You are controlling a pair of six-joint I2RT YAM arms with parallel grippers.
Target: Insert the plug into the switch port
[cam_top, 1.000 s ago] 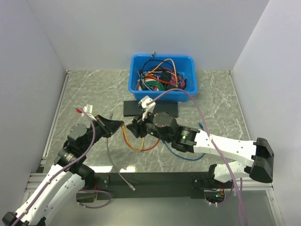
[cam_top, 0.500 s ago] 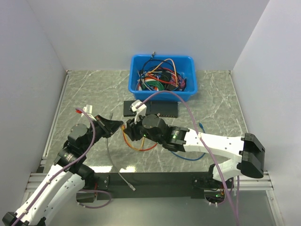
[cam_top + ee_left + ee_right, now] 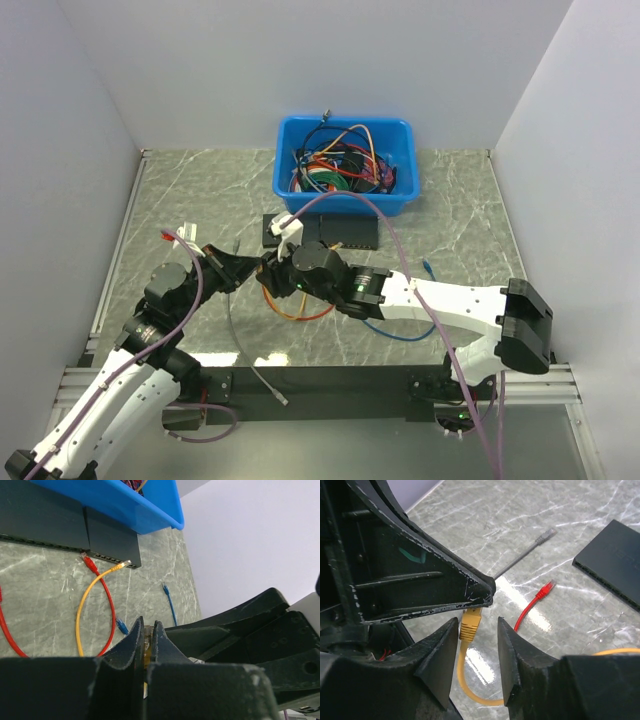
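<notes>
The black switch lies in front of the bin, partly hidden by my right arm; its port row faces me. The blue cable rests on the table, one plug to the right and a blue boot close to my fingers. My left gripper is shut on a yellow cable's plug. My right gripper is open, its fingers standing either side of that yellow plug; the left finger is close against it and there is a gap on the right.
A blue bin of tangled cables stands behind the switch. A red cable and a grey cable lie loose on the marble table. White walls close in the sides and back.
My right arm has swung left towards the left gripper, bringing its open fingers around the yellow plug. The left arm has stayed put.
</notes>
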